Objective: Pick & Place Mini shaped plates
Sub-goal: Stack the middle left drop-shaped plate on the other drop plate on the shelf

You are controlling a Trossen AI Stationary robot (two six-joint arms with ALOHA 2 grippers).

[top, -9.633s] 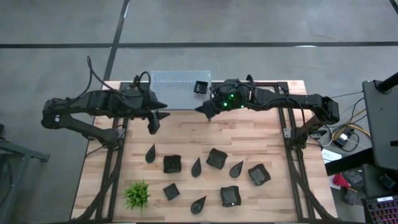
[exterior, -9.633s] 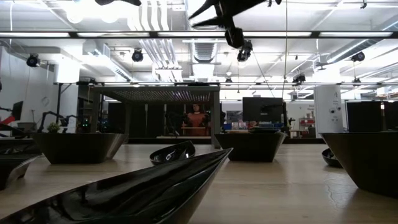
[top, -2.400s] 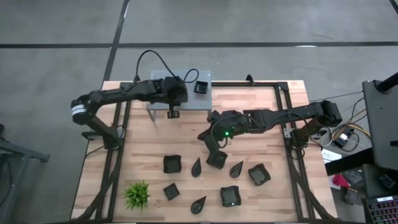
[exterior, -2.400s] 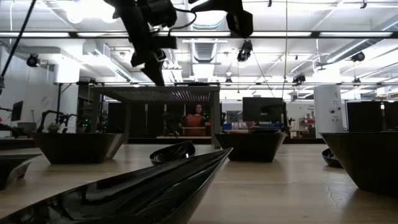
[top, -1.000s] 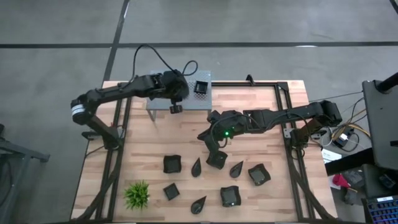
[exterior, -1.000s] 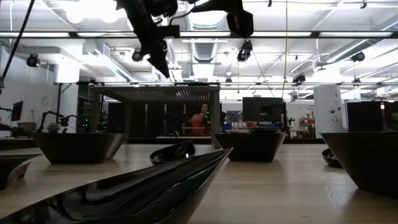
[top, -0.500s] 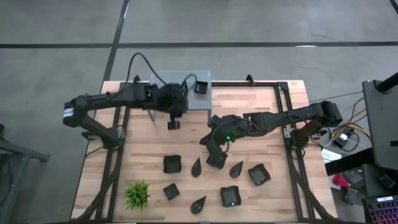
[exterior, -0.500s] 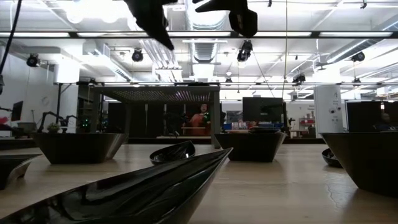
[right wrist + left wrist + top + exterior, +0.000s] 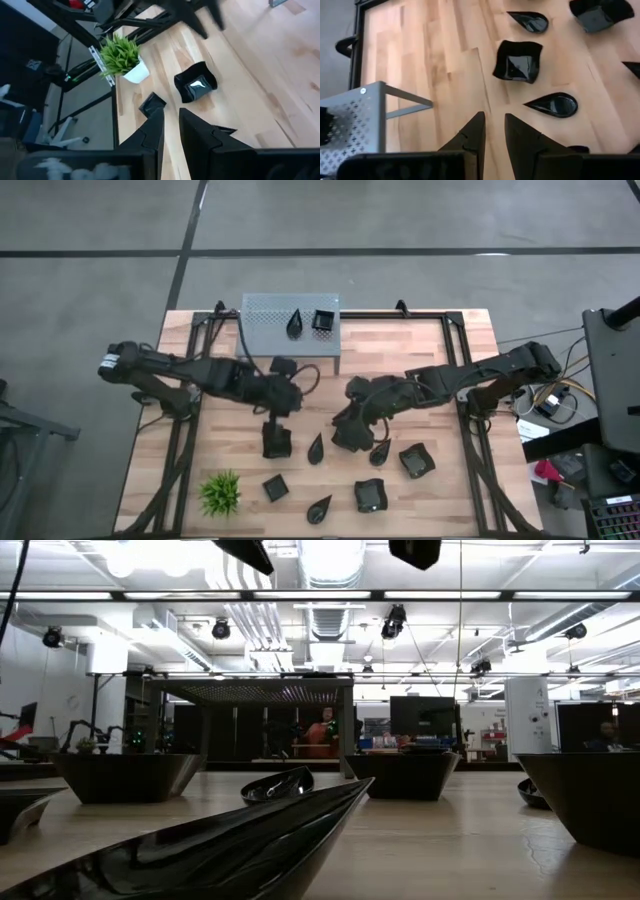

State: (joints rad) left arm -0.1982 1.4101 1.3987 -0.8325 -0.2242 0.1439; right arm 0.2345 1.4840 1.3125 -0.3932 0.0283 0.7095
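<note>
No text, label, brand or number can be read anywhere in these views.

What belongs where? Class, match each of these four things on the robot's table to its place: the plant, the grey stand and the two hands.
Things:
1 green plant
2 perforated grey stand
3 left hand
4 right hand

Places:
A above the central square plate
B far table edge
C near corner, left arm's side
D above the left-of-centre square plate

Pairs: 1-C, 2-B, 3-D, 4-A
</note>
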